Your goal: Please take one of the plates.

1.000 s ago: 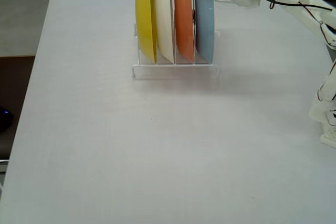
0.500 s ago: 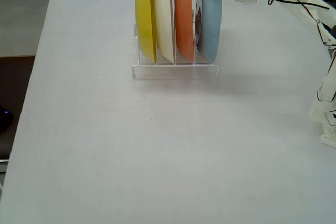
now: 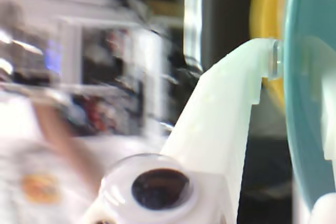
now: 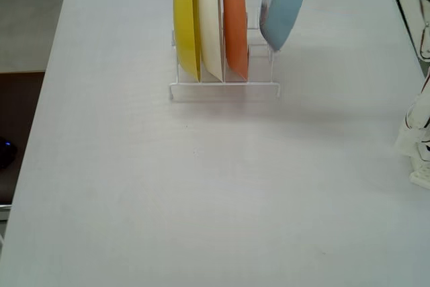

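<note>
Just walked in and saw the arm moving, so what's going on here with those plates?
The gripper is clamped on the rim of the blue-grey plate, which is tilted and raised out of the clear rack in the fixed view. The yellow plate, cream plate and orange plate stand upright in their slots.

pincer clamped on blue-grey plate rim | yellow plate behind | background blurred

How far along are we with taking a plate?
Done: the tool is shut on the rim of the blue-grey plate, which looks lifted and tilted above the rack. In hand: carrying it clear. The yellow, cream and orange plates stand slotted. Left: moving it away.
</note>
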You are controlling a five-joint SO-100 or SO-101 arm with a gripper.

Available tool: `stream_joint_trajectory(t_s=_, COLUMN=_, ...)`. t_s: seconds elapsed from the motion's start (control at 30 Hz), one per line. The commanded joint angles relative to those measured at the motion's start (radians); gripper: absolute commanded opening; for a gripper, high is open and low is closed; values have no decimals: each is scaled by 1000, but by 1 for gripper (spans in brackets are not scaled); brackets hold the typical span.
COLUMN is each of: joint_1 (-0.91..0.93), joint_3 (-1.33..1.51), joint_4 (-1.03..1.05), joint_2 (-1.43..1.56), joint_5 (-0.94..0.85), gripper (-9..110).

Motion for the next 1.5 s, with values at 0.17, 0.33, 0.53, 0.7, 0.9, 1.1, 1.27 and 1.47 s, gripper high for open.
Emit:
stream_joint_trajectory(t_s=0.17, joint_1=14, joint_3=-71, joint_4=-18, joint_2=250, joint_5=81, gripper=-1)
stream_joint_trajectory(t_s=0.33, joint_1=-63, joint_3=-71, joint_4=-98, joint_2=282, joint_5=112, gripper=-1)
stream_joint_trajectory(t_s=0.53, joint_1=-114, joint_3=-71, joint_4=-153, joint_2=324, joint_5=167, gripper=-1)
stream_joint_trajectory(t_s=0.7, joint_1=-183, joint_3=-71, joint_4=-212, joint_2=354, joint_5=206, gripper=-1)
stream_joint_trajectory(t_s=0.9, joint_1=-273, joint_3=-71, joint_4=-288, joint_2=365, joint_5=296, gripper=-1)
stream_joint_trajectory(t_s=1.1, joint_1=-430, joint_3=2, joint_4=-397, joint_2=359, joint_5=394, gripper=-1)
stream_joint_trajectory(t_s=1.27, joint_1=-600, joint_3=149, joint_4=-549, joint_2=359, joint_5=430, gripper=-1)
stream_joint_trajectory(t_s=1.47, joint_1=-782, joint_3=330, joint_4=-746, joint_2=350, joint_5=436, gripper=-1)
